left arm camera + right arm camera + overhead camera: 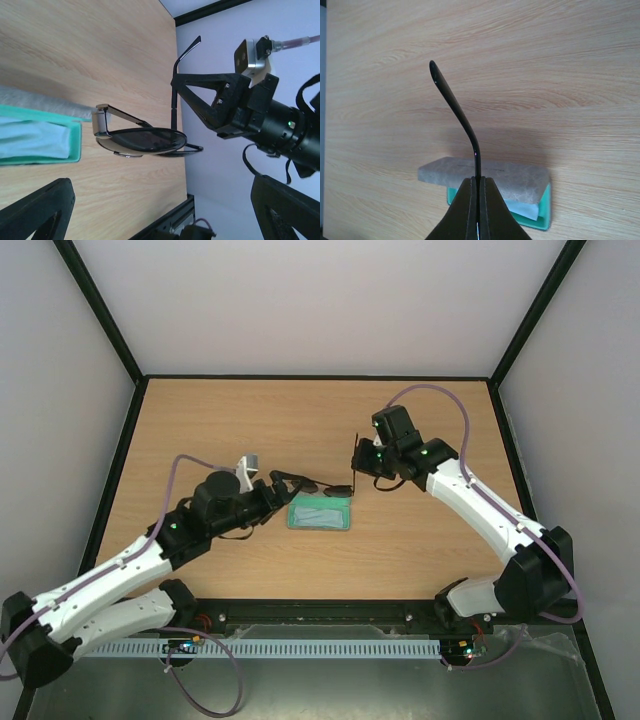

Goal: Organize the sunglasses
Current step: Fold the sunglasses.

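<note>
R jaws clenched on sunglasses temple arm; L jaws released, lenses just ahead. Open case near L jaws, on light woodgrain desk; pale walls.

The sunglasses have dark, near-black lenses and a thin glossy black frame. The case is mottled grey outside and teal-green inside, and holds a pale blue cloth. The bench is light wood with fine brown grain. The left gripper and right gripper are black. The left arm and right arm are white with black joints.
</note>
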Robot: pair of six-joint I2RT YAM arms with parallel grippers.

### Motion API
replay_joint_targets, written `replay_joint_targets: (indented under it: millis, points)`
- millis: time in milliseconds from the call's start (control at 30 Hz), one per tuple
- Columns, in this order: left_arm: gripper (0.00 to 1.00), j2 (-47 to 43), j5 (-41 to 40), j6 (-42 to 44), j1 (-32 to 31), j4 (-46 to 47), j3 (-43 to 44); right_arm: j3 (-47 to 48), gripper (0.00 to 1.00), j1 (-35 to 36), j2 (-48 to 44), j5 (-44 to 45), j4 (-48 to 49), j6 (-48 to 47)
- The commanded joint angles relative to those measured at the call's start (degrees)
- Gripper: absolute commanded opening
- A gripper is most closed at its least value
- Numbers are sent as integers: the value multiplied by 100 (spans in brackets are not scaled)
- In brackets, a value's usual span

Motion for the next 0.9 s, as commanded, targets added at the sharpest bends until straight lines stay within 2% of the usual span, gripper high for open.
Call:
replay_joint_targets:
  millis: [0, 433, 867]
  points:
    - [99, 473, -486, -197, -113, 1084, 192, 54, 1, -17, -232, 149, 273, 644]
    - [99, 591, -1049, -259, -135, 1673, -3, -45, 1, -17, -249, -146, 603, 1024]
    - [99, 767, -1026, -294, -130, 1971, -118, -258, 1, -17, -366, -320, 924, 1276]
